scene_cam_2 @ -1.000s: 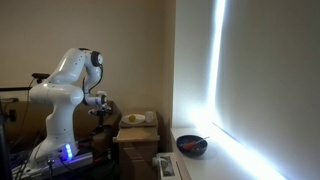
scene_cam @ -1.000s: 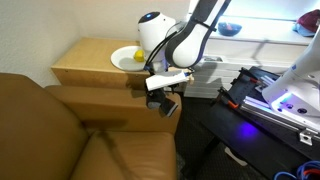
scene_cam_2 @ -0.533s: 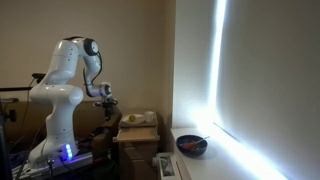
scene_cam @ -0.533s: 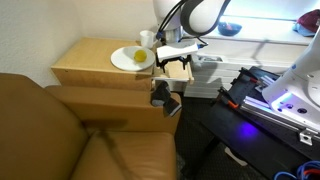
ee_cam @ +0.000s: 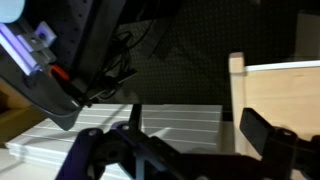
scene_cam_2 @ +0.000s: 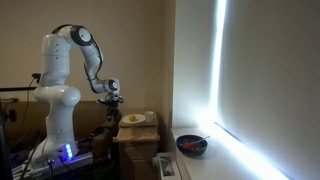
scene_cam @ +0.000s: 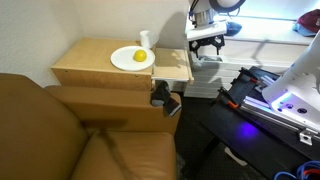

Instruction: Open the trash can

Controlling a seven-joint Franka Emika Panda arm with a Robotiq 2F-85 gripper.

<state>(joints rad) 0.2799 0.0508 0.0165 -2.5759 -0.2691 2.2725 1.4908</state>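
The trash can is a narrow light tan bin with a flat pale top, standing beside the wider wooden cabinet [scene_cam: 85, 62]. A small black piece [scene_cam: 161, 96] lies on the sofa's armrest. My gripper [scene_cam: 206, 42] hovers above and to the right of the trash can, apart from it, open and empty. It also shows in an exterior view [scene_cam_2: 113, 97] left of the cabinet. In the wrist view the open jaws [ee_cam: 185, 150] frame a white ribbed surface [ee_cam: 130, 125], with a tan panel [ee_cam: 275, 95] at the right.
A plate with a yellow item [scene_cam: 132, 58] and a cup [scene_cam: 145, 39] sit on the cabinet. A brown sofa [scene_cam: 70, 135] fills the front left. Black equipment with a purple light [scene_cam: 270, 100] stands at the right. A dark bowl [scene_cam_2: 192, 145] rests on a white ledge.
My gripper has risen from low over the sofa's armrest, by the black piece, and moved up and to the right, away from it. The trash can has not moved.
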